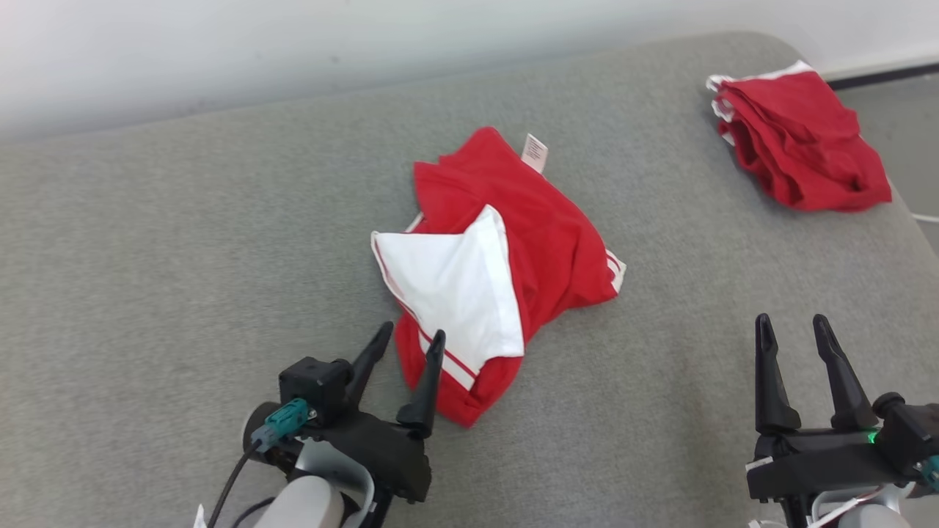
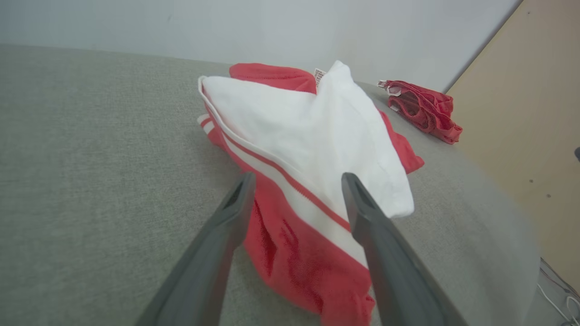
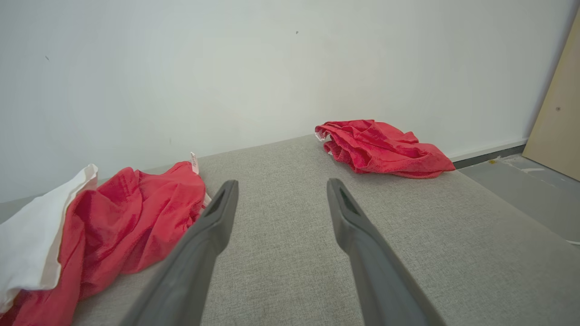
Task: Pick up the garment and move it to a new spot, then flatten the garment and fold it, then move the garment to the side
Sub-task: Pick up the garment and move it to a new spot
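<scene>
The left gripper [image 1: 411, 331] has its two fingers [image 2: 213, 253] spread apart, clamped on nothing. Its tips sit at the near edge of the garment [image 1: 528, 227]. One finger crosses the red hem by the white stripe, and the other is just off the cloth on the left. In the left wrist view the hem and striped edge lie between the fingers; whether they touch cannot be told. The garment is red, with a white panel [image 1: 455, 286] folded on top and a label [image 1: 535, 152] at its far end. It lies crumpled in the middle of the grey pad [image 1: 183, 257]. The right gripper [image 1: 792, 320] is also spread wide and empty, over bare pad, well apart from the garment. A second red bundle [image 1: 799, 147] lies at the pad's far right corner, near the wall [image 1: 220, 59].
</scene>
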Controlling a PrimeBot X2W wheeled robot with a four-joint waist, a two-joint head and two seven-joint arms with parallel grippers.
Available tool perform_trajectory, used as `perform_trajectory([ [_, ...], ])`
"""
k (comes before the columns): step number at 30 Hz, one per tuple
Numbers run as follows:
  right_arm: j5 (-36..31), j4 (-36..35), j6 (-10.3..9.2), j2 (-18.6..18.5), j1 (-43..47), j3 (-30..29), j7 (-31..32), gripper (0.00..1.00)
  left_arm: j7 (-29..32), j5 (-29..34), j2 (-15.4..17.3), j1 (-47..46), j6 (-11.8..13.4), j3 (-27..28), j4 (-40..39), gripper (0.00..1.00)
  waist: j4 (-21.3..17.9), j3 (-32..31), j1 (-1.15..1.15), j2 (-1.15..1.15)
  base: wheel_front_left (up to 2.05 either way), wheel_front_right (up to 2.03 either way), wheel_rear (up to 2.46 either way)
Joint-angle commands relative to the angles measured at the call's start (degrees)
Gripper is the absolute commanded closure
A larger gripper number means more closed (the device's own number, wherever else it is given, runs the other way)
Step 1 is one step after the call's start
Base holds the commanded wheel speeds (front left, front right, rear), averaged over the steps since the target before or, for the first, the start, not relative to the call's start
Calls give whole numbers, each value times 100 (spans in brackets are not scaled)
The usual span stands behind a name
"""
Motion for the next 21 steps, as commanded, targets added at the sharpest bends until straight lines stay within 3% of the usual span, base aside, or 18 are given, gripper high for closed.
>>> perform_trajectory([
  [1,-46,-1,-14,-78,89,-12,-2,0,-130,104,112,7,15,12,-70,0,232,-236,0,0,0,0,0],
  [16,-99,8,-14,-233,482,117,-1,0,-546,397,996,770,386,842,-597,0,994,-977,0,0,0,0,0],
  [21,-54,17,-14,-259,541,176,-1,0,-539,607,1045,1279,407,1351,-1075,0,1103,-1027,0,0,0,0,0],
])
